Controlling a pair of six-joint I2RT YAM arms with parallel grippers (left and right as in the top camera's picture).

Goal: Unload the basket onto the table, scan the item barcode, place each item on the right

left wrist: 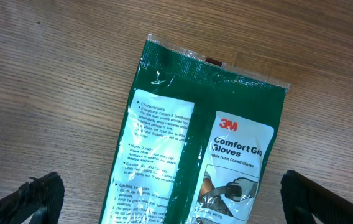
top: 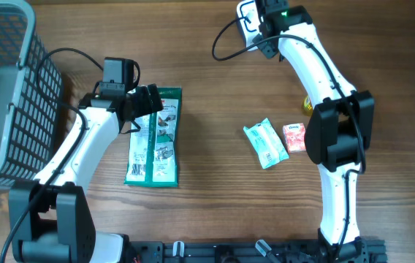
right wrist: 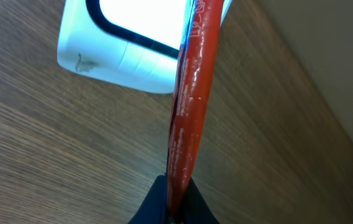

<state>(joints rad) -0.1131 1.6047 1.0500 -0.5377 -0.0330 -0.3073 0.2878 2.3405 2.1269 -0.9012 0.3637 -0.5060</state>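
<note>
A thin red packet (right wrist: pixel 192 93) shows edge-on in the right wrist view, with my right gripper (right wrist: pixel 176 208) shut on its lower end. Its upper end reaches across the lit window of a white scanner (right wrist: pixel 127 50). Overhead, the right gripper (top: pixel 260 31) is at the table's far edge beside the scanner (top: pixel 245 16). A green glove packet (top: pixel 154 139) lies flat on the table. My left gripper (top: pixel 146 102) hovers open over the packet's top end. In the left wrist view the packet (left wrist: pixel 183 124) lies between the wide-apart fingers (left wrist: pixel 30 199), untouched.
A grey wire basket (top: pixel 6 95) stands at the left edge. A teal-and-white packet (top: pixel 264 144) and a small pink packet (top: pixel 294 136) lie right of centre, with a yellow item (top: pixel 307 107) partly hidden behind the right arm. A black cable (top: pixel 226 40) on my right arm loops past the scanner.
</note>
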